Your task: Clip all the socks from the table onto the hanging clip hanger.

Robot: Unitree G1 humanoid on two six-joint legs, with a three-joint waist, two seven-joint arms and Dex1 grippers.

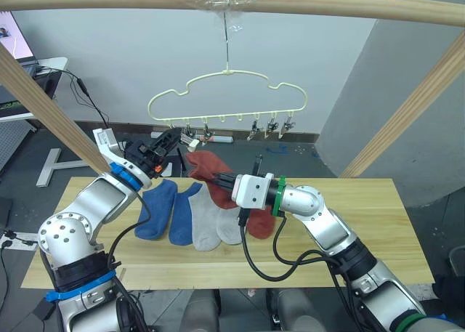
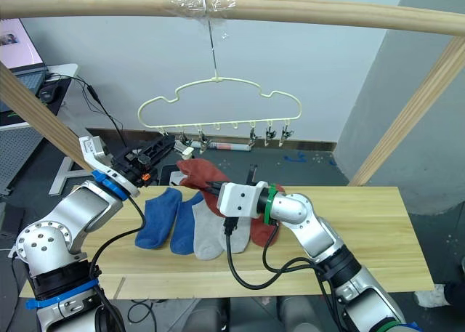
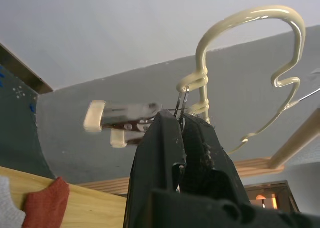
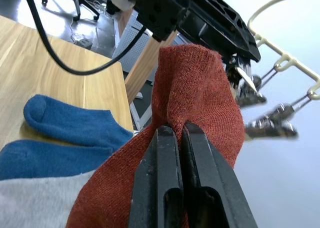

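Observation:
The pale yellow clip hanger (image 1: 227, 94) hangs from the top pole, with grey clips (image 1: 272, 124) along its lower edge. My left gripper (image 1: 175, 136) is raised at the hanger's left end, shut on one clip (image 3: 125, 119). My right gripper (image 1: 221, 179) is shut on a rust red sock (image 1: 205, 165) and holds it up above the table (image 1: 363, 223), just below and right of that clip. Flat on the table lie two blue socks (image 1: 158, 208), two light grey socks (image 1: 207, 221) and another rust red sock (image 1: 259, 224), part of it under my right wrist.
A thick wooden pole frame (image 1: 341, 6) spans the top and slants down both sides. A desk with a monitor (image 1: 18, 49) stands at far left. The table's right half is bare wood.

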